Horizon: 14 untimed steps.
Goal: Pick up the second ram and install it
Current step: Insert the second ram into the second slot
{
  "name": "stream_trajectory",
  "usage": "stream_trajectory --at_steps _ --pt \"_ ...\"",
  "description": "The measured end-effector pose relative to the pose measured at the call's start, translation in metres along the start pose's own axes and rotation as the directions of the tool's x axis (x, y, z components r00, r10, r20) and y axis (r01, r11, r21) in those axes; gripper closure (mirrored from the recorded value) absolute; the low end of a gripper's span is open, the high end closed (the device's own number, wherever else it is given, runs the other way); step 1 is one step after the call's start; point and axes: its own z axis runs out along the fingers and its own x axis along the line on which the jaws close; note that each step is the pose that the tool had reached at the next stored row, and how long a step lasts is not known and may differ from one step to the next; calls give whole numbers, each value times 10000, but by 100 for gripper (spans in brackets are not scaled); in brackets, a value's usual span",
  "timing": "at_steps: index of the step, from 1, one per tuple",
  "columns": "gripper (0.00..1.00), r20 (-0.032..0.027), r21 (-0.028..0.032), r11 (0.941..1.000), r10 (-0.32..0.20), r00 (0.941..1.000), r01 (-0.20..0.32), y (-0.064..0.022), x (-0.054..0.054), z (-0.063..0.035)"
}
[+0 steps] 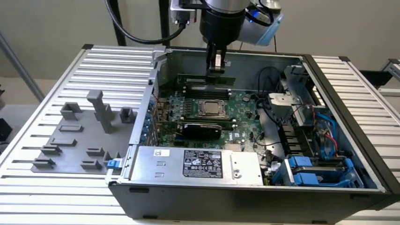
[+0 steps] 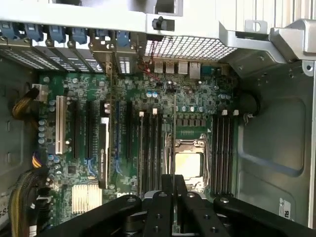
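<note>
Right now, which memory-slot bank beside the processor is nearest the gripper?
The bank beyond the processor in the exterior view; the gripper, holding the ram, hangs over it.

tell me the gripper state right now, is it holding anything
gripper: closed on the second ram, holding it above the motherboard inside the open case.

second ram (image 1: 198, 79): slim green stick with dark chips along its face. It stands on edge with its long axis running 9 to 3 in the exterior view, the 3 o'clock end a touch lower. The tool (image 1: 217, 69) pinches its top edge, off-centre toward 3. The stick sits at 12 o'clock from the CPU socket (image 1: 212, 108), over the far slot bank (image 1: 209, 91). Can't tell if the bottom edge touches a slot. Wrist view: second ram (image 2: 174, 133) is edge-on, a thin green line beside the socket.
</note>
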Motion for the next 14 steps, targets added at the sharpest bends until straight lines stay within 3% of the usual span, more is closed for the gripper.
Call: stream_trajectory --at_steps 7,14 --pt "100 -15 4 10000 29 10000 -29 -50 -121 128" --pt "100 -67 14 9999 99 9999 -99 -136 -119 221"
